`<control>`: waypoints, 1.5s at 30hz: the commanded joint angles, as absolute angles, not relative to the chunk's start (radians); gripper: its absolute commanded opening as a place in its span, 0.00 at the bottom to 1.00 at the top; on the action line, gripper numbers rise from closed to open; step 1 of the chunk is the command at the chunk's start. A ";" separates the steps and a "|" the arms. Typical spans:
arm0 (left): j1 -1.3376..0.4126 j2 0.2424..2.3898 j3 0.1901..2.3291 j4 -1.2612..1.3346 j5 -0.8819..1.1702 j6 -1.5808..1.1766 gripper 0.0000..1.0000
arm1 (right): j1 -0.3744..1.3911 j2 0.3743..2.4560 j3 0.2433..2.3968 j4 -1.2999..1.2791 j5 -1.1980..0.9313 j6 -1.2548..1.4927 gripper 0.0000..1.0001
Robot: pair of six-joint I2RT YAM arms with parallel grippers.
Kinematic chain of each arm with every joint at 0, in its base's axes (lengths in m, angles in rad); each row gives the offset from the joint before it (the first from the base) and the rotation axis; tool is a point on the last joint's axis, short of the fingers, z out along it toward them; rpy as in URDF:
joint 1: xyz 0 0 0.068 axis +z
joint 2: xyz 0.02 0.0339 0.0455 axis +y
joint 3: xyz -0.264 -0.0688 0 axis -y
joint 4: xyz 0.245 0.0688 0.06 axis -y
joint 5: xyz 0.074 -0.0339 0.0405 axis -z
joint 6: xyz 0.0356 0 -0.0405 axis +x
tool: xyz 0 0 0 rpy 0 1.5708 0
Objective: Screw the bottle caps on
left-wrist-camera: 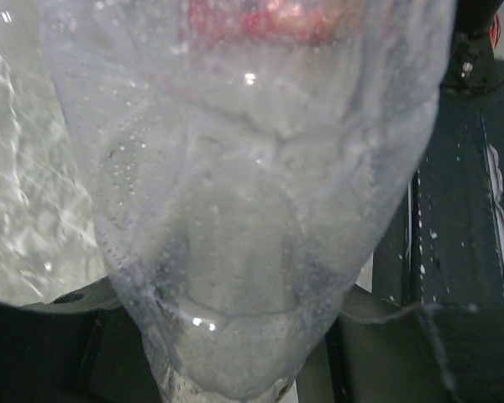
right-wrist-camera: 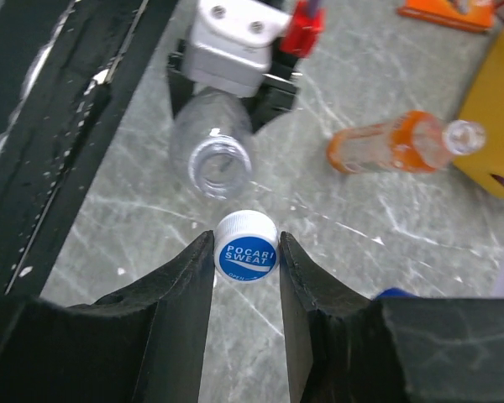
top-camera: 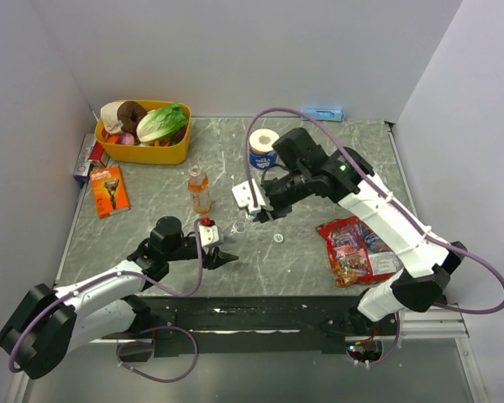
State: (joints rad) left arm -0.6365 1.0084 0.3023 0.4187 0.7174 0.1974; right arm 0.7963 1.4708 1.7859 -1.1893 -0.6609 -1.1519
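My right gripper [right-wrist-camera: 246, 241] is shut on a blue-topped bottle cap [right-wrist-camera: 246, 248] with white ribbed sides, held just short of the open mouth of a small clear bottle [right-wrist-camera: 217, 149]. That bottle lies low over the table with my left gripper [right-wrist-camera: 235, 59] shut on its body. It fills the left wrist view as the clear bottle [left-wrist-camera: 244, 210]. From above, the left gripper [top-camera: 218, 245] and right gripper [top-camera: 257, 213] face each other mid-table. The orange drink bottle [top-camera: 200, 190] stands uncapped behind them. A small pale round thing [top-camera: 278, 238], possibly a second cap, lies on the table.
A yellow basket [top-camera: 118, 151] of food sits back left, with an orange razor pack [top-camera: 109, 190] in front of it. A toilet roll [top-camera: 263, 148] stands behind the right arm. A red snack bag [top-camera: 353, 248] lies to the right.
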 commanded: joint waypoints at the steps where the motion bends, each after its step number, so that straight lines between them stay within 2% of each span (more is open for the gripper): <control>1: -0.658 1.011 0.290 0.589 0.738 0.195 0.01 | 0.841 1.482 1.802 -1.253 -0.641 -1.177 0.30; 17: -0.673 1.000 0.279 0.572 0.730 0.206 0.01 | 0.905 1.537 1.874 -1.273 -0.615 -1.192 0.29; 30: -0.673 1.008 0.287 0.583 0.719 0.206 0.01 | 0.991 1.582 1.907 -1.388 -0.505 -1.270 0.29; 45: -0.672 1.002 0.264 0.641 0.693 0.199 0.01 | 1.011 1.666 1.989 -1.532 -0.457 -1.290 0.29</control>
State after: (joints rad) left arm -0.6682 1.0126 0.2611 0.5083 0.6758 0.1932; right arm 1.0019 1.6211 1.9362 -1.3457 -0.4709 -1.2774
